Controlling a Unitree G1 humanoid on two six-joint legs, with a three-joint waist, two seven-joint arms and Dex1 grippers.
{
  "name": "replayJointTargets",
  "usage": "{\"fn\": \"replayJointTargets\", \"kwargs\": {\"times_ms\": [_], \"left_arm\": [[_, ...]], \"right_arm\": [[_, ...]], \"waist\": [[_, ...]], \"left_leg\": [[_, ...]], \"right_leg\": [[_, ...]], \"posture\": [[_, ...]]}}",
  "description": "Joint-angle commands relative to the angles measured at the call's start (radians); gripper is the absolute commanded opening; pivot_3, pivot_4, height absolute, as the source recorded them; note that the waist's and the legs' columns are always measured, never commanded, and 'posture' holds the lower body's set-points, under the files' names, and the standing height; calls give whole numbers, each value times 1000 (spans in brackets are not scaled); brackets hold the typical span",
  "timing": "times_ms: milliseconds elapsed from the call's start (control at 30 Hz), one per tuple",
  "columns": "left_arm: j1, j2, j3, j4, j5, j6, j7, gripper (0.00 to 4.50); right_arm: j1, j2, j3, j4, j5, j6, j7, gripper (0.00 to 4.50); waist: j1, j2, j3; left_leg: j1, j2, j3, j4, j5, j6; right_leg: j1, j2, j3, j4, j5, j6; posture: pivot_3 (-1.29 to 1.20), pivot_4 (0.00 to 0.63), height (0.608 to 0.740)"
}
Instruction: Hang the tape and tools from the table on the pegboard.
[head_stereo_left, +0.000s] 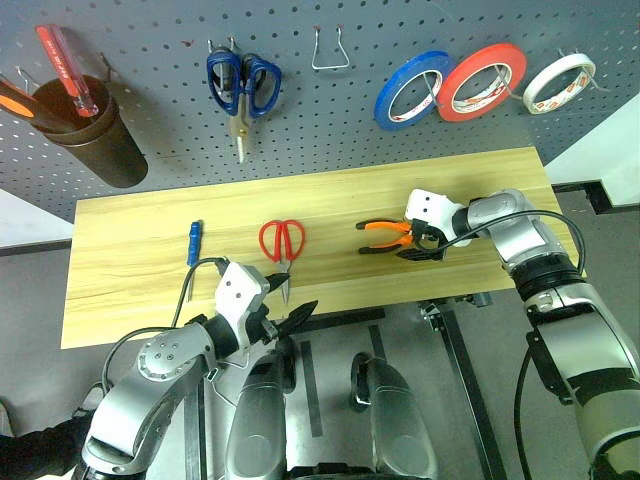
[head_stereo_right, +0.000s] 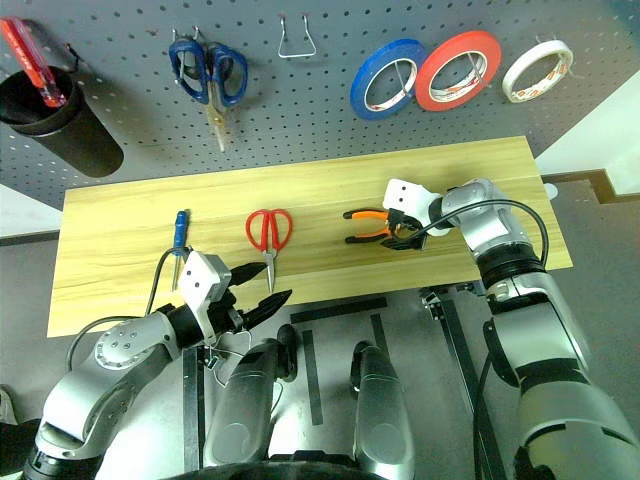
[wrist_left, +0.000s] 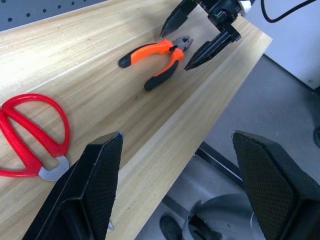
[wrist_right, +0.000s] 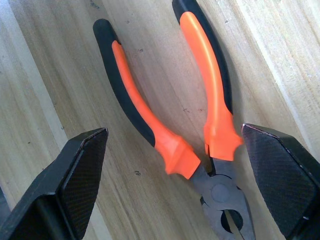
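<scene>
Pale yellowish wood with fine lengthwise grain and a matt, unvarnished look makes up the surface (head_stereo_left: 480, 185) under my arms. The pliers (wrist_right: 200, 125) wear smooth orange-and-black plastic grips, slightly glossy, ending in dark, dull metal at the head. The red scissors (wrist_left: 30, 132) have shiny plastic loops and a bright metal neck. My own jaws are matt black, their inner pads (wrist_right: 82, 172) finely cross-hatched like textured rubber. Behind, the pegboard (head_stereo_left: 330, 110) is dark grey painted metal, evenly perforated, carrying thin bare-wire hooks and three glossy tape rolls (head_stereo_left: 465, 82).
</scene>
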Motion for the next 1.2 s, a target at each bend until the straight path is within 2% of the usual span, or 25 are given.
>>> {"fn": "replayJointTargets", "kwargs": {"times_ms": [33, 833, 933, 1067, 1200], "left_arm": [[8, -1, -12, -43, -16, 0, -2, 3641], [70, 1, 7, -140, -42, 51, 39, 3641], [75, 2, 13, -148, -48, 58, 45, 3641], [81, 7, 15, -150, -52, 57, 48, 3641], [77, 9, 13, -148, -54, 57, 51, 3641]], "right_arm": [[-22, -6, 0, 5, -3, -15, 6, 4465], [-48, 61, 33, 83, -51, -16, -42, 4465], [-49, 67, 32, 90, -53, -15, -48, 3905], [-55, 70, 31, 104, -60, -15, -64, 2597], [-58, 67, 27, 110, -61, -17, -64, 2536]], "waist": [[0, 0, 0], [-1, -1, 19], [-1, 0, 21], [-2, 0, 22], [-2, 0, 23]], "left_leg": [[0, 0, 0, 0, 0, 0], [1, 0, -1, 1, 0, 0], [1, 0, -1, 1, 0, 0], [1, 0, -1, 1, 0, 0], [1, 0, -1, 1, 0, 0]], "right_leg": [[0, 0, 0, 0, 0, 0], [1, -1, 0, 0, 0, 0], [1, -1, 0, 0, 0, 0], [1, -1, 0, 0, 0, 0], [2, -1, 0, 0, 0, 0]], "posture": [[51, 455, 717], [54, 498, 717], [54, 501, 717], [52, 502, 717], [51, 501, 717]]}}
